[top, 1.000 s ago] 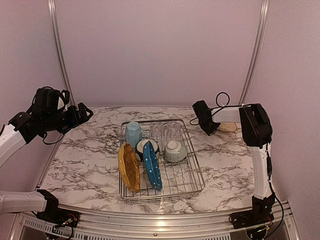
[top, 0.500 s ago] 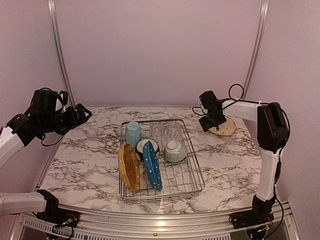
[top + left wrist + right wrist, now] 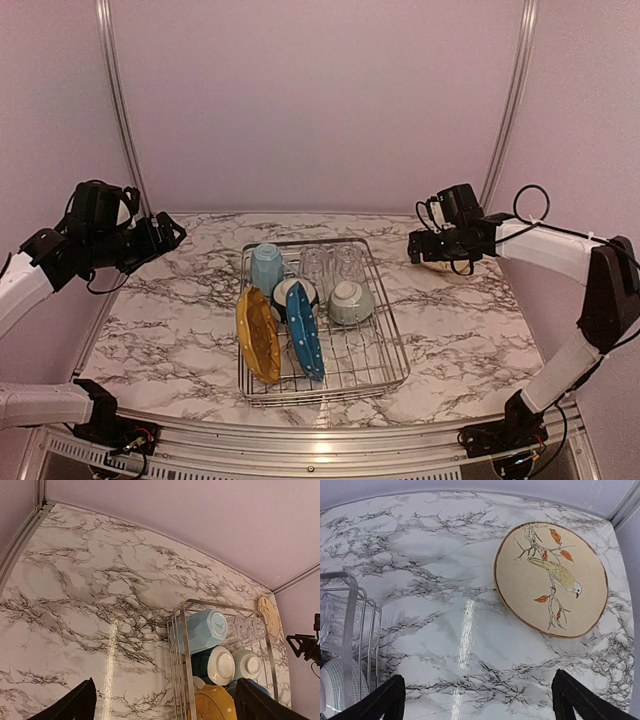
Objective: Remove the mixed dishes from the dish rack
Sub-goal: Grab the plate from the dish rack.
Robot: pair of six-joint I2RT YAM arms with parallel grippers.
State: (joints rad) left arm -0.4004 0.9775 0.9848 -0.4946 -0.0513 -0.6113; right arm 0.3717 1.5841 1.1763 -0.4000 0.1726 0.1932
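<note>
Black and spread wide, my left gripper (image 3: 172,226) has the light blue mug (image 3: 267,266) off to its right, in the dish rack's (image 3: 392,345) nearest corner; my right gripper (image 3: 414,248), equally wide, sits closer, I judge, to the grey-green bowl (image 3: 350,301) on its left.

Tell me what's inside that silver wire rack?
The rack holds a yellow plate, a white-dotted blue plate, a light blue mug, two clear glasses, a grey-green bowl and a teal-and-white bowl, partly covered by the blue plate.
</note>
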